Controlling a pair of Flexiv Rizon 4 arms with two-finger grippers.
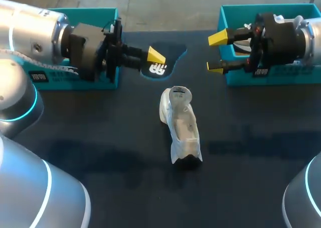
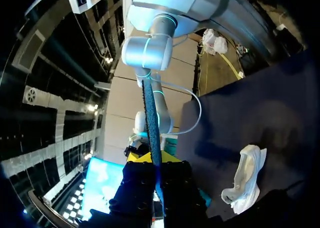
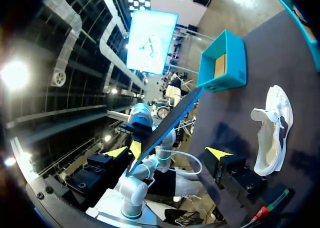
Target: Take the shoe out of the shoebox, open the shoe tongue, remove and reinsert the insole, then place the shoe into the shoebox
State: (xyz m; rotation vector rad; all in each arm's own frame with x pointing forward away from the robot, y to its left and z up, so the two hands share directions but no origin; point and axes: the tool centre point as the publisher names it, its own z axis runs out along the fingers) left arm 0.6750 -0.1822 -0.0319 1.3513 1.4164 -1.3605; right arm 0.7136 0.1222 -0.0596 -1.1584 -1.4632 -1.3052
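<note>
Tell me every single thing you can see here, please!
shoe: one, white, lying in the middle of the table, outside both boxes.
insole: one, dark with a white mark, held beyond the shoe.
teal boxes: two; left box at the table's far left, right box at its far right, with something white inside.
table: one, dark.
left gripper: one, yellow tips, shut on the insole.
right gripper: one, yellow tips, open and empty, in front of the right box.
</note>
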